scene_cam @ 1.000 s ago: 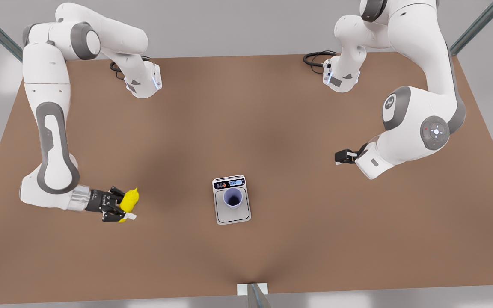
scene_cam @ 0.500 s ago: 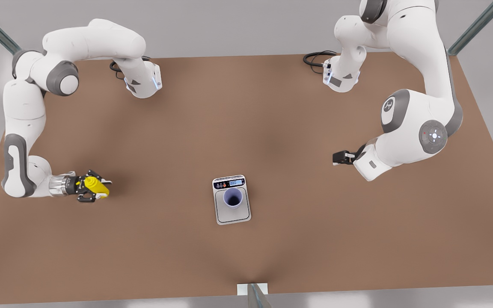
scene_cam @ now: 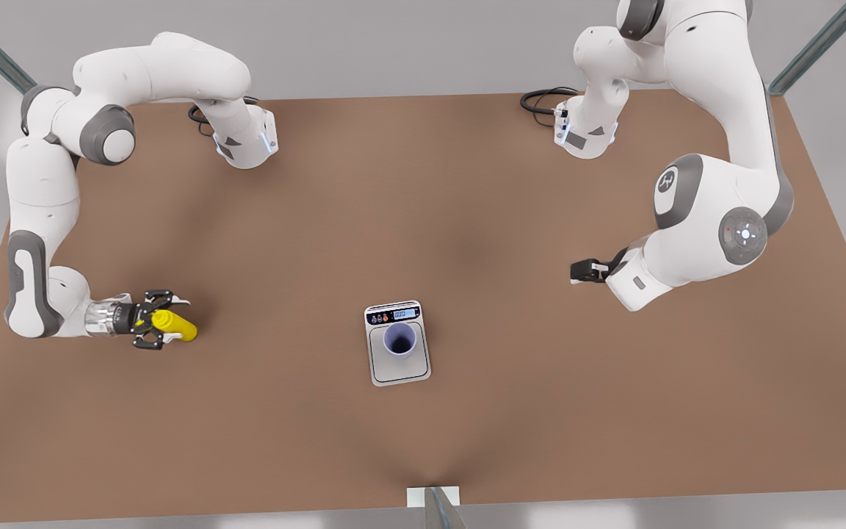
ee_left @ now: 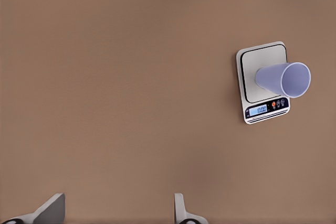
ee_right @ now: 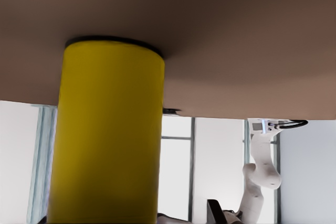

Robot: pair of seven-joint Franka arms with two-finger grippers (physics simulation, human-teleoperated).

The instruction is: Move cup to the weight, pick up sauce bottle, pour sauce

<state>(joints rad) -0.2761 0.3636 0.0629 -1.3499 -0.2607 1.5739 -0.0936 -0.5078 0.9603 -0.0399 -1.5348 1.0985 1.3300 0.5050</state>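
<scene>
Cup (scene_cam: 399, 340) stood upright on the weight (scene_cam: 398, 367), near the plate's display end, mid-table (scene_cam: 467, 220); in the left wrist view the cup (ee_left: 283, 78) sat on the weight (ee_left: 264, 82) w/ blue display lit. Bottle (scene_cam: 174, 325) stood between the right gripper's open fingers at the front view's left, upright on the table, well apart from the weight. Fingers spread clear of the bottle's sides, one above and one below in the front view. In the right wrist view the bottle (ee_right: 107, 135) rose as a yellow cylinder close to the lens. Left gripper (scene_cam: 577, 271) waited at the front view's right, above the table, well apart from the cup; fingertips (ee_left: 50, 211) spread wide, holding nothing.
</scene>
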